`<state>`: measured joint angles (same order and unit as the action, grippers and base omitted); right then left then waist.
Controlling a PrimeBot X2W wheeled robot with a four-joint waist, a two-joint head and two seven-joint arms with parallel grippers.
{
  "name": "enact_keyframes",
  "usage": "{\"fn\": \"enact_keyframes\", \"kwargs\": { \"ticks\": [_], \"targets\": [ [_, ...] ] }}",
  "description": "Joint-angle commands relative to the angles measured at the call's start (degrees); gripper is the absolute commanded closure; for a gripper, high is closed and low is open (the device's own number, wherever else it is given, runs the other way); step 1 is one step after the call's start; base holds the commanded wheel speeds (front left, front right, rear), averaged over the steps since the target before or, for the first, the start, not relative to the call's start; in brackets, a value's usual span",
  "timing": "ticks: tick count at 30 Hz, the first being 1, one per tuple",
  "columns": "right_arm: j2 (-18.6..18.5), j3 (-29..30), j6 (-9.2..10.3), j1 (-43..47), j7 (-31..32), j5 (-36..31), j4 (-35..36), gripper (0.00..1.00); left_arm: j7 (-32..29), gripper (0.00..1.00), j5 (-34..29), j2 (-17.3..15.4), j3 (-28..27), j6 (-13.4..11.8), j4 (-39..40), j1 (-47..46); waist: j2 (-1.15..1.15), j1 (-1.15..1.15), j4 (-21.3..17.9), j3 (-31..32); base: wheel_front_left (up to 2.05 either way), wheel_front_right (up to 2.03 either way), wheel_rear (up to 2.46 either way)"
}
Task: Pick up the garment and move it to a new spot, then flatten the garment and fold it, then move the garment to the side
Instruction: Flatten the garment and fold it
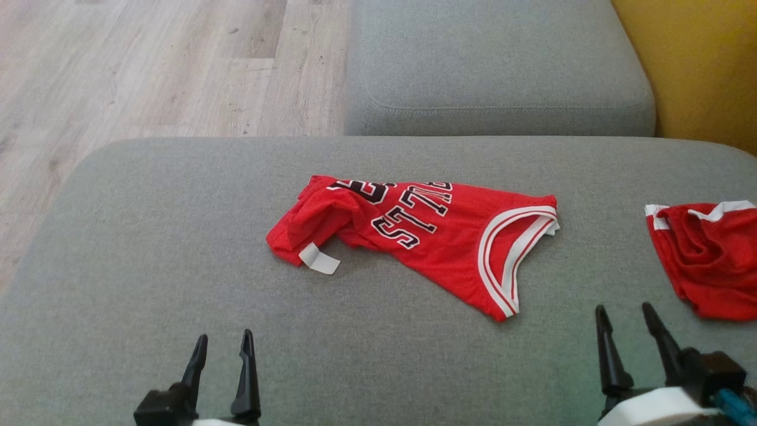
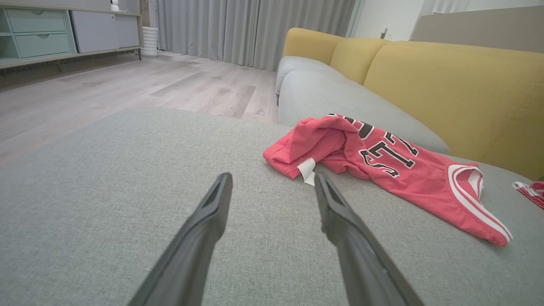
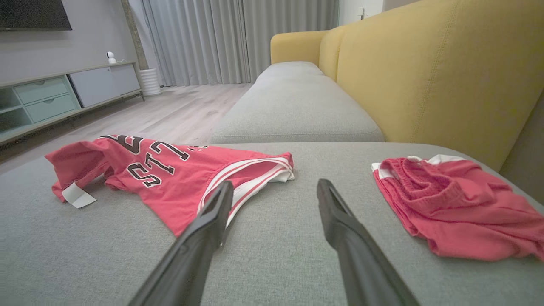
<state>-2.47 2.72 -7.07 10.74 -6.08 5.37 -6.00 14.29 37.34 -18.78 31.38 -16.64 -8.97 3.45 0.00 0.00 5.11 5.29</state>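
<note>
Left gripper [image 1: 224,336]: fingers spread wide, holding nothing. It sits at the near edge of the grey seat cushion [image 1: 148,236], pointing toward the bunched end of the garment.
Right gripper [image 1: 624,307]: fingers spread wide, holding nothing. It sits near the garment's striped corner, not touching it.
Garment position: the red jersey [image 1: 437,236] lies crumpled in the middle of the cushion, lettering up. Its left end is rolled over on itself, and a white label [image 1: 319,259] sticks out there.
Handling: expect thin, light, limp mesh. It will likely sag and drape when lifted and slide little on the woven cushion. It is not fragile.
Grip points: take the rolled left end with your left gripper and the white-striped trim [image 1: 514,248] with your right. Pinch a raised fold, not flat cloth.
Surroundings: a second red garment [image 1: 707,260] lies at the right edge, well apart from the jersey. Behind are another seat cushion [image 1: 497,65], a yellow backrest [image 1: 698,59] and wood floor [image 1: 148,59].
Obstructions: nothing stands between either gripper and the jersey. Keep your right gripper off the second garment.
</note>
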Motion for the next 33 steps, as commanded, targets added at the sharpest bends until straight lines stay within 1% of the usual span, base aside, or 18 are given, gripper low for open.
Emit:
{"fn": "enact_keyframes", "kwargs": {
  "ticks": [1,8,26,30,33],
  "targets": [
    [-0.41,-1.75,-0.42,-1.31,-0.95,0.44,1.54,0.0,0.7,0.0,-0.36,-0.58,-2.69,-0.15,1.88,-2.03,0.0,0.0,-0.06,0.09,0.0,0.0,0.0],
    [-0.41,-3.18,-0.42,-1.37,-1.85,0.97,-0.08,0.0,0.7,0.0,-0.47,-0.59,-3.31,-0.21,2.21,-1.36,0.0,0.0,-0.27,0.02,0.0,0.0,0.0],
    [-0.41,-2.84,-0.42,-2.52,-1.71,-0.3,-0.81,0.0,0.69,0.0,-0.82,0.11,-2.52,0.1,2.49,-2.2,0.0,0.0,1.05,-1.3,0.0,0.0,0.0],
    [-0.41,-4.23,-0.42,-3.84,-0.94,-2.52,-0.89,0.0,0.63,0.0,-1.11,0.23,-2.11,0.07,2.5,-2.55,0.0,0.0,1.93,-2.53,0.0,0.0,0.0],
    [-0.41,-6.46,-0.42,-5.73,0.38,-7.33,-2.14,0.0,0.59,0.0,-1.26,0.55,-1.82,0.06,2.44,-2.99,0.0,0.0,2.91,-3.91,0.0,0.0,0.0]
  ]
}}
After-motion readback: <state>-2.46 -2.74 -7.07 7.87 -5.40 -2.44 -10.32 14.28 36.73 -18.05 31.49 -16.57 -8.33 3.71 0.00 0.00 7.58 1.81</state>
